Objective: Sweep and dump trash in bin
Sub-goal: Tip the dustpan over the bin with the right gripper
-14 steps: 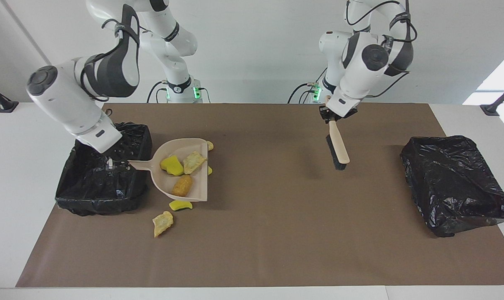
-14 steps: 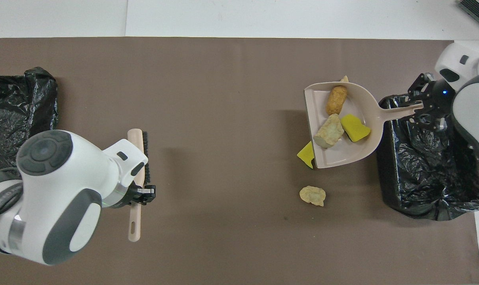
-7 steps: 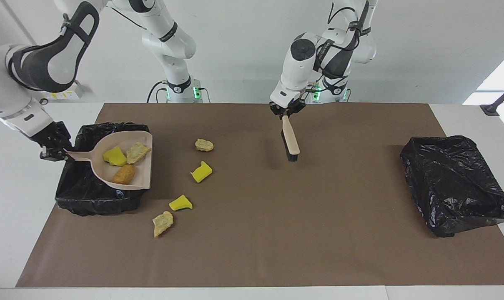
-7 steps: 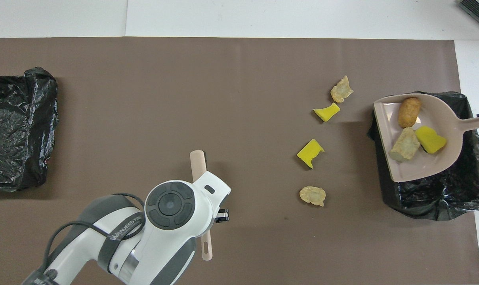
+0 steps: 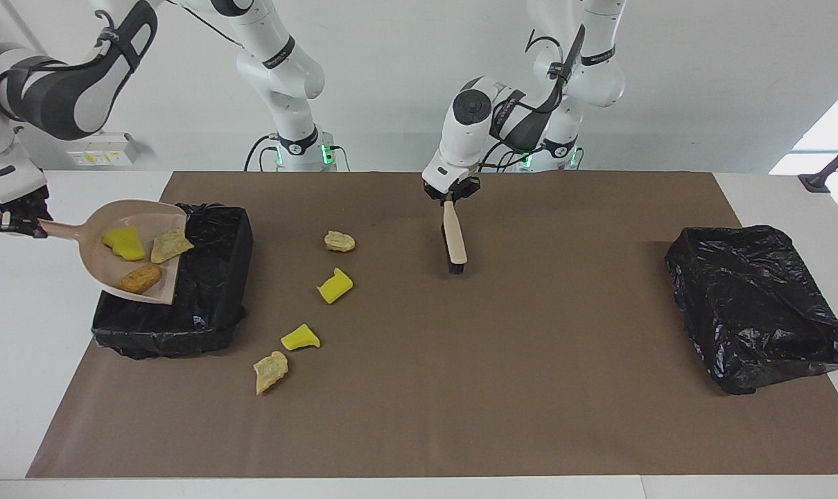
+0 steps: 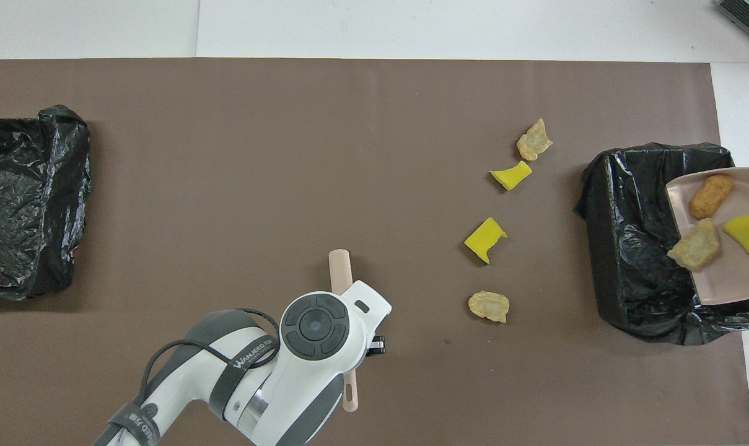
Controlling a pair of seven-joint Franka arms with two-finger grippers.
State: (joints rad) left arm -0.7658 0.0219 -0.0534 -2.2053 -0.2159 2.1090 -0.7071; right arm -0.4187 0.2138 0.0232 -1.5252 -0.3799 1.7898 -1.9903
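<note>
1. The right gripper [image 5: 18, 223] is pinched on the handle of the pale pink dustpan [image 5: 138, 253], and it has swung the pan out past the bin's outer edge since a second ago, when the pan was held above the brown mat [image 5: 419, 388] and the scraps
2. The pan now hangs tilted, its open lip dipping over the black-lined bin [image 5: 204, 291] at the right arm's end of the table
3. Three pieces of trash ride in it: a yellow sponge chunk [image 5: 125, 243], a tan lump [image 5: 170, 244] and an orange-brown lump [image 5: 140, 278] close to the lip. To me that looks like the tip-out starting, with nothing dropped yet
4. Four scraps lie bare on the mat beside the bin: a tan lump [image 6: 489, 306], a yellow chunk [image 6: 485, 238], another yellow chunk [image 6: 511, 175] and a beige lump [image 6: 534, 140]
5. The left gripper [image 5: 450, 197], pressed tight on the brush [image 5: 455, 239], has drifted from its own end toward the table's middle; I'd guess a second sweep is needed
6. A second black-lined bin [image 5: 755, 305] sits unused at the left arm's end
</note>
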